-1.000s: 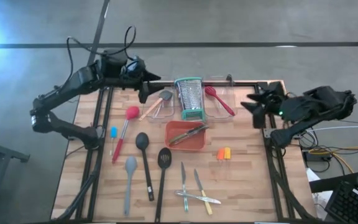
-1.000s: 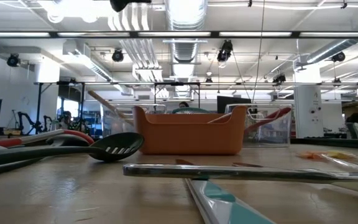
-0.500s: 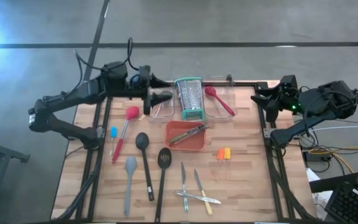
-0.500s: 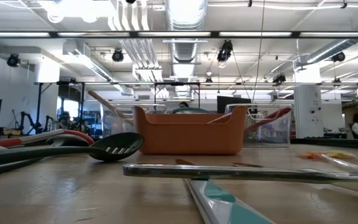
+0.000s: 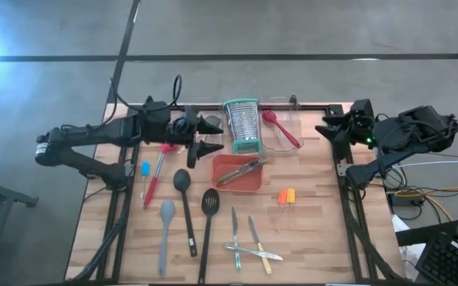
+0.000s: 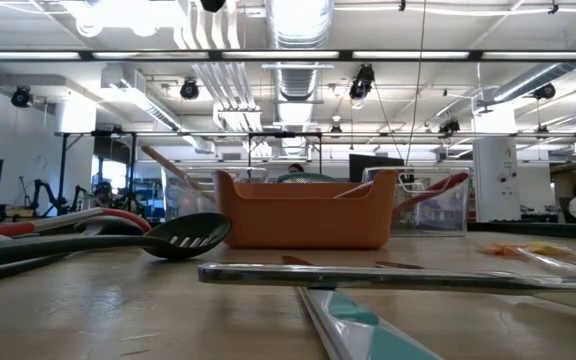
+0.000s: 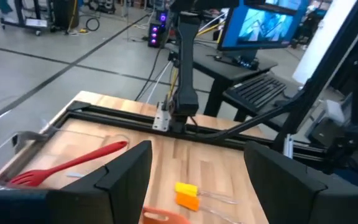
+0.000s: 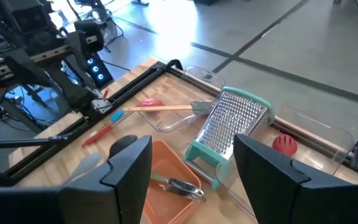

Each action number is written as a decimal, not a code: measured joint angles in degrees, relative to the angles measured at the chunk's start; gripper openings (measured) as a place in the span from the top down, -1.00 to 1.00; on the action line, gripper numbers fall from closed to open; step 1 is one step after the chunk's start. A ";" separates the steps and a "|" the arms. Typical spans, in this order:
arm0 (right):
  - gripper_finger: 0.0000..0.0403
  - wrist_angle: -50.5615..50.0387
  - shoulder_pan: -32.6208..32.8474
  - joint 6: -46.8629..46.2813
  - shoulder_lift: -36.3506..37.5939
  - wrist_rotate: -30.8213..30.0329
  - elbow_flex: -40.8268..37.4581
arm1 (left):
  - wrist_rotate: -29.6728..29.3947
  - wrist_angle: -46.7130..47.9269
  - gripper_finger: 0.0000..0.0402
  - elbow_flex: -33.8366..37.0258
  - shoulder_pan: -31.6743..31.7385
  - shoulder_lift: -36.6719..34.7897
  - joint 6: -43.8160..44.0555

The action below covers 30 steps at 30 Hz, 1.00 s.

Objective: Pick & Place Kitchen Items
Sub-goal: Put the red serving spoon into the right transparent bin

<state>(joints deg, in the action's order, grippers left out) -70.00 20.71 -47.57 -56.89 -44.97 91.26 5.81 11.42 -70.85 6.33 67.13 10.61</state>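
Note:
Kitchen items lie flat on the wooden table: a red spoon (image 5: 157, 175), a blue-handled tool (image 5: 145, 169), a black spoon (image 5: 185, 202), a slotted turner (image 5: 209, 208), a grey spatula (image 5: 165, 222), small knives (image 5: 234, 226), and orange-handled tools (image 5: 286, 195). A red spatula (image 7: 67, 165) lies in a clear bin. A wooden-handled spatula (image 8: 166, 107) lies in the other bin. My left gripper (image 5: 208, 137) hangs open over that bin, left of the grater, pointing toward the table's right. My right gripper (image 5: 325, 129) hovers open at the far right edge. Both hold nothing.
A steel grater with teal rims (image 5: 242, 125) lies at the far middle between two clear bins (image 5: 286, 131). An orange tray (image 5: 238, 173) with a tool in it sits at the table's middle. Black frame rails (image 5: 126, 171) run along the table's sides.
My left gripper has swung from the far left corner toward the near edge and the grater, sinking a little. It now covers the left clear bin and has stayed open. No item has moved.

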 joint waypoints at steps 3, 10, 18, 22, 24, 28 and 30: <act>-0.09 0.00 0.01 0.01 -0.72 0.00 0.00 | 0.04 -0.55 -0.30 0.00 -0.62 -0.02 0.24; -0.09 -0.01 0.01 0.02 -2.98 0.00 -0.04 | -1.30 -0.15 -0.29 0.00 -2.10 -0.77 -0.26; -0.09 0.00 0.00 0.02 -6.63 0.00 -0.04 | -7.45 4.79 -0.29 0.00 -5.03 -3.67 -3.25; -0.09 0.00 0.02 0.02 -8.87 0.00 -0.04 | -8.55 7.55 -0.29 0.00 -5.43 -5.36 -3.41; -0.09 0.00 0.00 0.02 -10.21 0.00 -0.04 | -8.59 8.34 -0.29 0.00 -5.43 -5.92 -3.26; -0.09 0.02 0.02 0.02 -13.07 0.00 -0.04 | -9.09 8.59 -0.29 0.00 -5.43 -6.54 -4.14; -0.09 0.09 0.00 1.22 -14.66 -0.52 -0.04 | -9.86 9.37 -0.29 0.00 -5.43 -6.67 -4.70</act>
<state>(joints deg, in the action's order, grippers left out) -69.90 20.71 -46.35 -71.55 -45.49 91.22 -4.05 20.80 -70.85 0.91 60.47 5.92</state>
